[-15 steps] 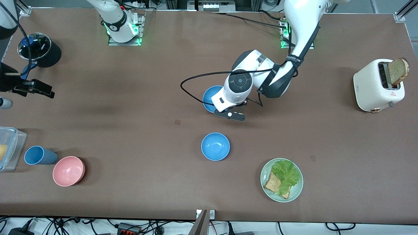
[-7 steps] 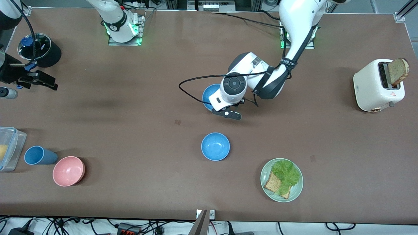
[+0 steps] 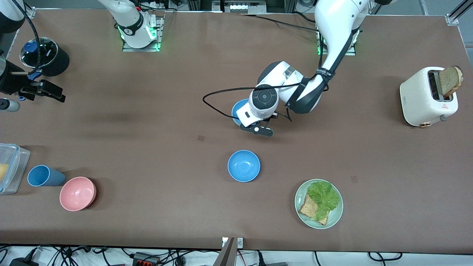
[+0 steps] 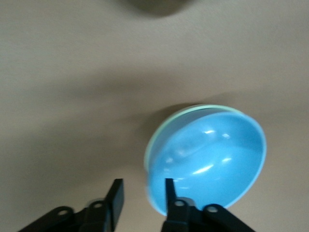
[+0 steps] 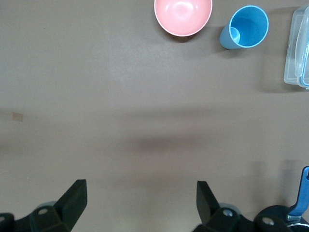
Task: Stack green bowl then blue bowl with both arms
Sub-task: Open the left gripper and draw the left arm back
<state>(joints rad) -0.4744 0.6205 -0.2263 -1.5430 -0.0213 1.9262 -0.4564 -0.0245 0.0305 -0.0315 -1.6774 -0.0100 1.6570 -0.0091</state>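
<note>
A sky-blue bowl (image 4: 212, 154) sits nested in the green bowl, of which only a pale green rim (image 4: 152, 137) shows. In the front view this blue bowl (image 3: 237, 108) lies mid-table, mostly hidden under my left hand. My left gripper (image 4: 142, 195) is open, with the stack's rim between its fingers: one finger over the blue bowl's inside, the other outside it. A second blue bowl (image 3: 244, 166) stands alone, nearer the front camera. My right gripper (image 5: 140, 198) is wide open and empty, over the table at the right arm's end (image 3: 40, 94).
A pink bowl (image 3: 78, 193) and a blue cup (image 3: 43, 176) stand beside a clear box (image 3: 9, 168). A black container (image 3: 46, 55) is near my right gripper. A green plate (image 3: 334, 218) holds lettuce and toast. A white toaster (image 3: 425, 98) is at the left arm's end.
My left hand has shifted a little toward the right arm's end, covering more of the stacked blue bowl. My right gripper moved slightly farther from the front camera, then stayed still.
</note>
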